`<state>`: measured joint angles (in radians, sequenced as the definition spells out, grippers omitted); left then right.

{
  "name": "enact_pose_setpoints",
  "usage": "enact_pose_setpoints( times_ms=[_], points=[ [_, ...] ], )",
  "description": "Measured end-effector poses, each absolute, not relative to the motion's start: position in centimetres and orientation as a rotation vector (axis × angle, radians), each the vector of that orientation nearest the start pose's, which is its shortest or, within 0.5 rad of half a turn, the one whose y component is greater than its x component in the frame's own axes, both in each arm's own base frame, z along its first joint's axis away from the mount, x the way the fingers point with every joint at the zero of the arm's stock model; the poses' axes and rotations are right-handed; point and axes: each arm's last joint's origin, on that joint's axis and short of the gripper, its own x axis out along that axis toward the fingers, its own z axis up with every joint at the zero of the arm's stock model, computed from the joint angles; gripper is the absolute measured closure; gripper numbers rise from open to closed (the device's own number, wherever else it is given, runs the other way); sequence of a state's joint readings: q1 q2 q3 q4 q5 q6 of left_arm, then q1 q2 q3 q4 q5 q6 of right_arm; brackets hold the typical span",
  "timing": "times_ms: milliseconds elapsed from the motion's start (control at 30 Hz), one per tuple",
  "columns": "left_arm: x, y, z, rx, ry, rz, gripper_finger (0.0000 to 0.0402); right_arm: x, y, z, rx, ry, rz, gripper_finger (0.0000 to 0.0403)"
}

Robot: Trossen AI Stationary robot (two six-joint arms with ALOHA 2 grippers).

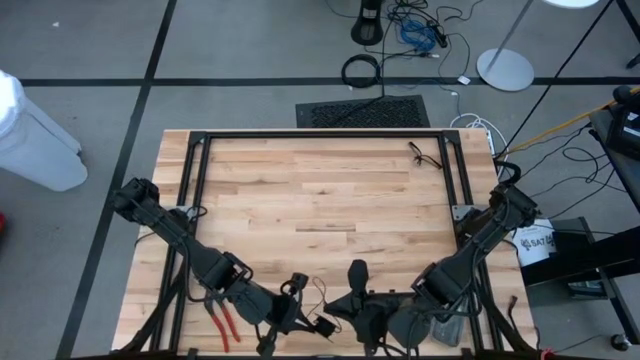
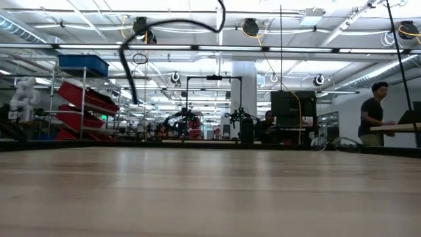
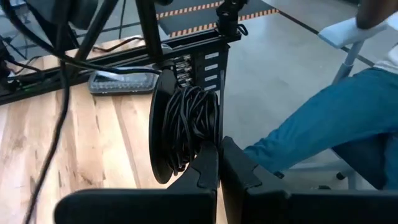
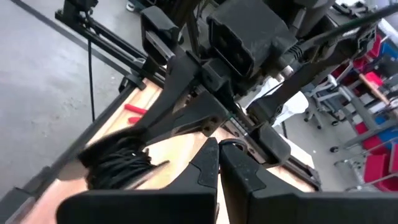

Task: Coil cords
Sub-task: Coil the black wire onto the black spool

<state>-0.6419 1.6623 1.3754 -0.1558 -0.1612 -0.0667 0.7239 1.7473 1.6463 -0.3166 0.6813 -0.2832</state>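
Observation:
The cord (image 3: 189,127) is thin and black. Most of it is wound into a bundle against a dark round disc (image 3: 158,134) that stands on edge. The bundle sits right at the tips of my left gripper (image 3: 219,163), which is shut. In the right wrist view the same bundle (image 4: 118,160) hangs at the end of the left arm's fingers, above the wood. In the high view both grippers meet near the table's near edge: left gripper (image 1: 292,298), right gripper (image 1: 352,298). A loose strand (image 1: 322,298) runs between them. My right gripper (image 4: 219,155) is shut. My left gripper pinches the wound bundle's lower edge (image 3: 200,148) between its two fingertips, coming slanting down from the table's left. The bundle and disc stand on edge beyond the tips, clear of the wood. My right gripper's shut tips lie against a thin strand (image 4: 234,144); I cannot tell whether it is pinched.
Red-handled pliers (image 1: 225,322) lie on the wood near the left arm. A dark flat device (image 3: 121,82) rests by the black frame rail (image 3: 186,46). A small wire object (image 1: 425,155) lies at the far right. A person's leg in jeans (image 3: 323,130) is beside the table.

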Motion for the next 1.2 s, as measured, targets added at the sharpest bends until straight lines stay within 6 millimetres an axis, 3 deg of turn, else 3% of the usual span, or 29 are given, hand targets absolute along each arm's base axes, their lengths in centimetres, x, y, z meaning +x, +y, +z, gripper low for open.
enact_pose_setpoints(
  times_ms=[500,900,1200],
  points=[
    [31.6,-21.7,31.3,0.092,0.441,-0.478,0.0399,31.9,24.0,36.4,-0.577,0.309,0.067,0.0403],
    [31.5,-21.6,31.1,0.105,0.461,-0.451,0.0399,30.4,25.6,38.5,-0.515,0.253,0.12,0.0403],
    [31.6,-22.1,31.8,0.123,0.366,-0.538,0.0399,32.1,23.5,38.1,-0.427,0.311,0.195,0.0403]
  ],
)
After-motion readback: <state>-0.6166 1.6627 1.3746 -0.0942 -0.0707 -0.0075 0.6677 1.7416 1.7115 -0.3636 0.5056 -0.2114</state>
